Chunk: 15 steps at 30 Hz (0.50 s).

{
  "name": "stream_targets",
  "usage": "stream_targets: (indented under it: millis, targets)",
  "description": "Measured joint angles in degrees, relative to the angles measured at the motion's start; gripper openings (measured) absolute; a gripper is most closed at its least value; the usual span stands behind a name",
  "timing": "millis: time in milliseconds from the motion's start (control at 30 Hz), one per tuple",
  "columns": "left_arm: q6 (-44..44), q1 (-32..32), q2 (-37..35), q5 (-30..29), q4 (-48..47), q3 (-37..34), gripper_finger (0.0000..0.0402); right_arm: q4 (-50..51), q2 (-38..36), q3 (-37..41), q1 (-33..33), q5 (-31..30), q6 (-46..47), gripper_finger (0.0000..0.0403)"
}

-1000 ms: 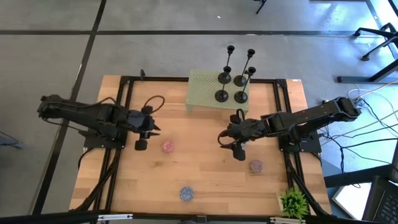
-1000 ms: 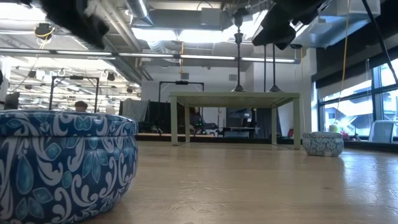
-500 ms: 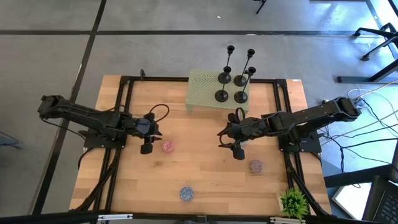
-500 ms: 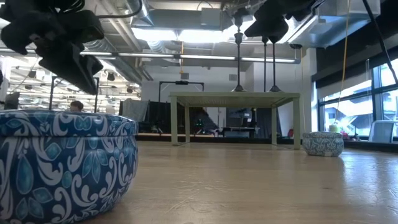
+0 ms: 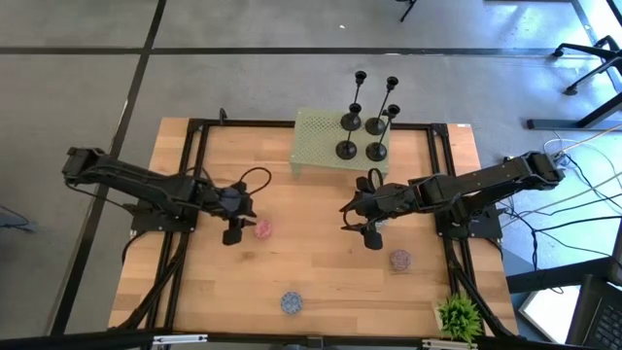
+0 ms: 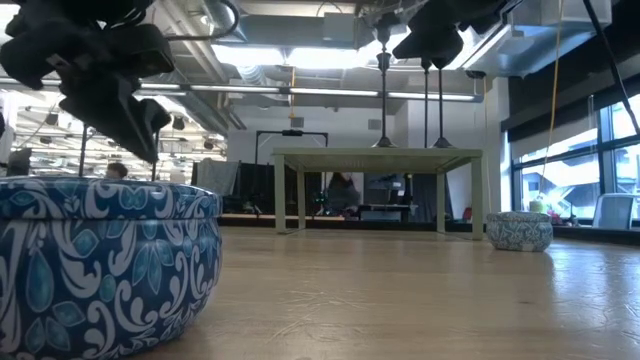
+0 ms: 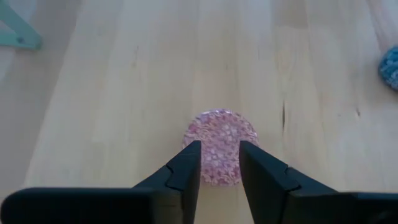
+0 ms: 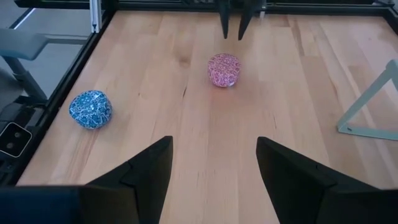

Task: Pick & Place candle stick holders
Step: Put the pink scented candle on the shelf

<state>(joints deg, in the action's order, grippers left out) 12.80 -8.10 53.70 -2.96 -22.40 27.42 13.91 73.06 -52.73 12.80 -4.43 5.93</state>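
Four black candle stick holders (image 5: 362, 136) stand on their round bases on a pale green mesh stand (image 5: 316, 146) at the table's far middle; their thin stems also show in the low view (image 6: 383, 95). My left gripper (image 5: 247, 215) hangs just left of a pink round tin (image 5: 261, 229), fingers narrowly open; the tin shows past the fingertips in the left wrist view (image 7: 219, 146). My right gripper (image 5: 346, 216) is part open and empty in mid-table, in front of the stand, fingers pointing at the table's left edge (image 8: 214, 174).
A blue patterned tin (image 5: 291, 302) sits near the front edge and fills the low view's left (image 6: 100, 265). A grey-purple tin (image 5: 399, 260) lies front right. A small green plant (image 5: 459, 315) stands at the front right corner. Bare wood lies between the grippers.
My left gripper has gone toward the table's right edge and down, nearing the pink tin. The tins and the candle stick holders have stayed where they were.
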Motion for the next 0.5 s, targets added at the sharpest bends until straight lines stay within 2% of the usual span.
stream_targets:
  millis: [500]
  targets:
    - [-2.23, 0.0, 7.82, 1.18, 0.03, -0.02, 0.0241, -0.07, 0.0, 0.0, 0.0, 0.02, 0.68, 0.0236]
